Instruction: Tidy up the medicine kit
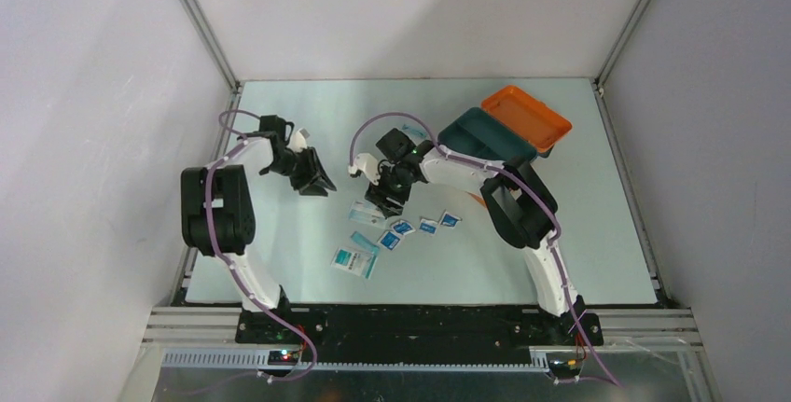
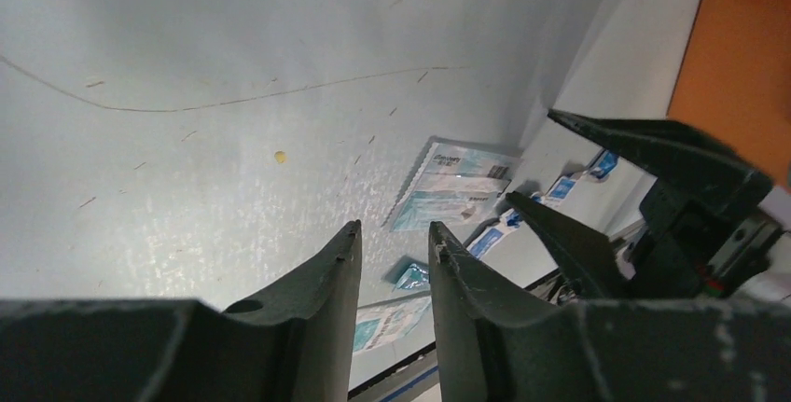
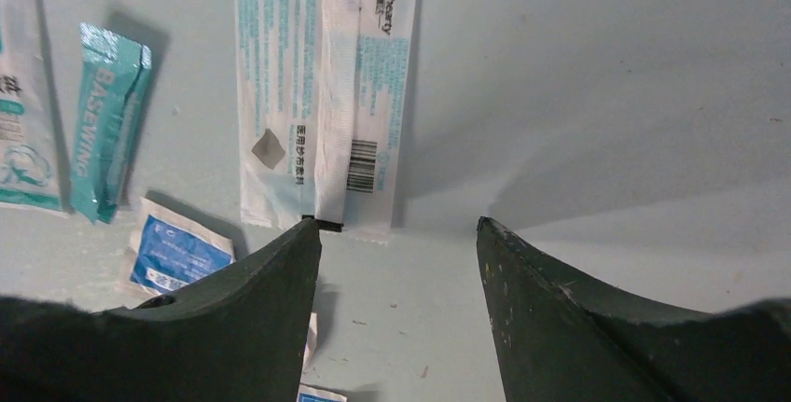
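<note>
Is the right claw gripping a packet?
No, the right claw stands open over the table, the long packet lying flat ahead.

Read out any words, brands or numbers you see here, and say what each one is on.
"BASEWING": runs lengthwise on the teal sachet.
On the long white packet: Chinese print and a barcode, too blurred to read.
On the blue square sachet: print too small to read.
Overhead and left wrist views: nothing legible.

Bright, even overhead light, soft shadows, slight wrist-view foreground blur.
</note>
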`<act>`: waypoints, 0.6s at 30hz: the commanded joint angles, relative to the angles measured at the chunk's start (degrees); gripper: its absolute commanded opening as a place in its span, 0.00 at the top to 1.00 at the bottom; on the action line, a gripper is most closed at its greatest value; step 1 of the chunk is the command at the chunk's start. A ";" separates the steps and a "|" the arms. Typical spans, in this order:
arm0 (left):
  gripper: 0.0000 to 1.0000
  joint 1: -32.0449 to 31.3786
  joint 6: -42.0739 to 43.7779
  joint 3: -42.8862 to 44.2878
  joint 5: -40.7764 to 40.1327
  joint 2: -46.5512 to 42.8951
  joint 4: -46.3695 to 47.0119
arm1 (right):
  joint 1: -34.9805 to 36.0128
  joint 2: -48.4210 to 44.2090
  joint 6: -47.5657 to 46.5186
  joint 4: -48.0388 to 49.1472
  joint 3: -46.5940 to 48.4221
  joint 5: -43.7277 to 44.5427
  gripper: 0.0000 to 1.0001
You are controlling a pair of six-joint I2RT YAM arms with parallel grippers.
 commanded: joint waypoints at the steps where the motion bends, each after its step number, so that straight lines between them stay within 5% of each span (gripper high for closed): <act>1: 0.63 3.18 -3.80 2.91 2.49 -2.97 0.30 | 2.00 -1.55 -3.14 -1.70 -4.51 7.78 0.34; 14: 0.57 7.63 -6.27 6.47 5.65 -8.83 0.40 | 5.26 0.05 -3.06 -0.44 -6.66 11.41 0.49; 18: 0.57 7.67 -5.23 5.20 4.82 -11.41 0.41 | 5.39 1.92 -2.04 -0.23 -4.27 8.47 0.61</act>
